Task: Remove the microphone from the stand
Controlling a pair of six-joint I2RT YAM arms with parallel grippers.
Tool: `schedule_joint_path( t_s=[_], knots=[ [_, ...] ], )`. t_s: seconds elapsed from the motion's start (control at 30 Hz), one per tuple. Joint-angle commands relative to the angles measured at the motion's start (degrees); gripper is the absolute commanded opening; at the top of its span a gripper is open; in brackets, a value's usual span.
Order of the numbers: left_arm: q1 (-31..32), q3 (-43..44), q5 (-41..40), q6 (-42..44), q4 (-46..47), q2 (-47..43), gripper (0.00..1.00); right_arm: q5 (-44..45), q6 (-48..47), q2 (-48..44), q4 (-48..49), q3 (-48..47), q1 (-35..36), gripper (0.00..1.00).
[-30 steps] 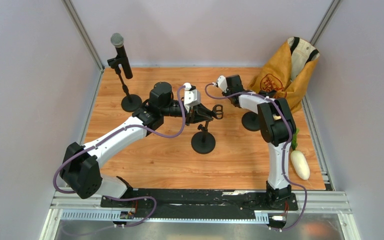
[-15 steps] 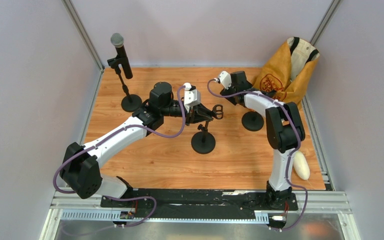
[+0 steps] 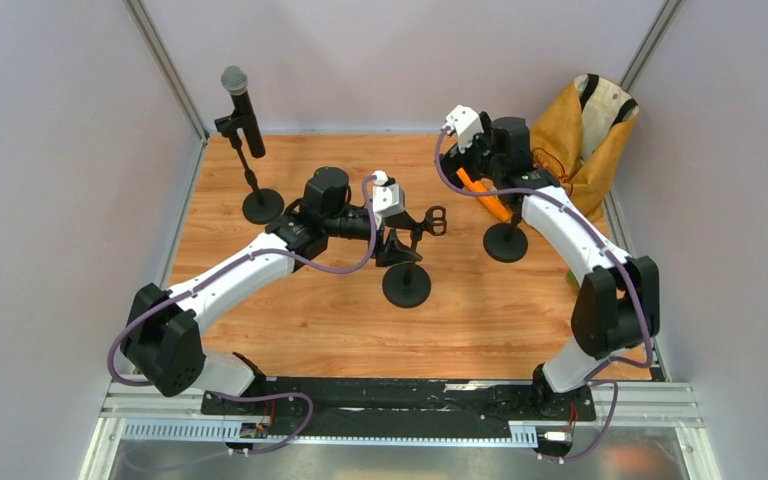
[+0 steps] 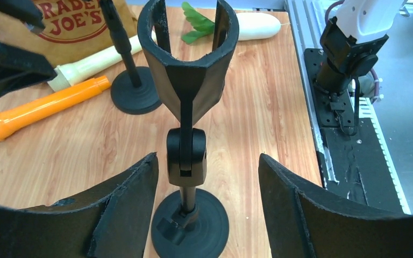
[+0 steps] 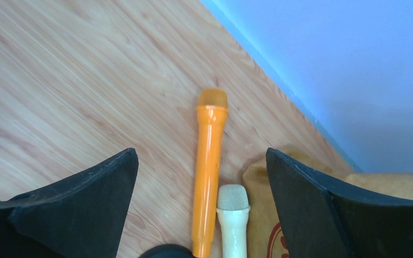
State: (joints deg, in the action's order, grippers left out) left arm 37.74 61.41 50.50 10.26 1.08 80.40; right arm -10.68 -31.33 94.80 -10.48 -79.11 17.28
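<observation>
**Microphone (image 3: 241, 105) clipped in its stand at the 11 o'clock corner**

The black, grey-headed microphone is seen in the top view nearly upright, head uppermost. It is gripped by the clip of a stand (image 3: 262, 206) whose round base is set on the worktop (image 3: 290, 320) at about 11 o'clock, close to the left wall. Both arms are well apart from it.

The left gripper (image 4: 205, 161) is found over the middle of the worktop. Its 2 fingers are spread apart, and the post of a 2nd stand (image 3: 406, 285) is framed between them. In the left wrist view a gap is visible on each side of the post's joint, so no contact is shown. The bare forked clip (image 4: 188, 59) of that stand is seen beyond the fingers.

The right gripper (image 5: 200, 156) is held above the worktop toward 1 o'clock and is pointed nearer to level than straight down, with its fingers wide apart and nothing clamped between them. Below it an orange microphone (image 5: 207, 177) is laid flat on the wood. A cream microphone (image 5: 232, 215) is laid just beside it, at the edge of a brown paper bag (image 3: 580, 130) that is propped in the 2 o'clock corner.

A 3rd stand (image 3: 505, 243) is placed at about 2 o'clock from the 2nd, near the 2 loose microphones. In the left wrist view a white radish (image 4: 255, 25) with green leaves is seen beyond that stand, by the right edge of the worktop.
</observation>
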Motion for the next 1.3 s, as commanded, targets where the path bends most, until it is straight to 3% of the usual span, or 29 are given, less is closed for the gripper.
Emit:
schedule_joint_path(
  t_s=[0.0,0.23,0.4,0.57,0.8,1.27],
  knots=[
    [0.1,0.3,1.5,2.9,-2.5,-3.0,0.74,-10.0,4.0,-8.6,0.2,4.5,-1.0,0.99],
    [-3.1,1.3,1.0,9.0,-8.3,-6.2,0.75,-15.0,4.5,-20.9,4.1,18.1,-2.0,1.00],
    [-7.2,0.8,2.0,12.6,-10.3,-7.4,0.75,-20.2,3.5,-30.6,13.3,31.1,-3.6,1.00],
    [-7.9,-0.9,2.8,18.3,-14.7,-6.8,0.76,-29.3,0.0,-35.8,18.6,40.4,-5.0,1.00],
    [-12.1,-5.3,5.1,16.3,-10.0,-5.0,0.76,-38.5,7.2,-30.2,34.5,48.3,-4.8,1.00],
    [-13.7,-6.4,4.7,13.4,-7.5,-2.4,0.77,-26.5,11.7,-21.3,57.8,58.6,9.8,0.96]
  ],
)
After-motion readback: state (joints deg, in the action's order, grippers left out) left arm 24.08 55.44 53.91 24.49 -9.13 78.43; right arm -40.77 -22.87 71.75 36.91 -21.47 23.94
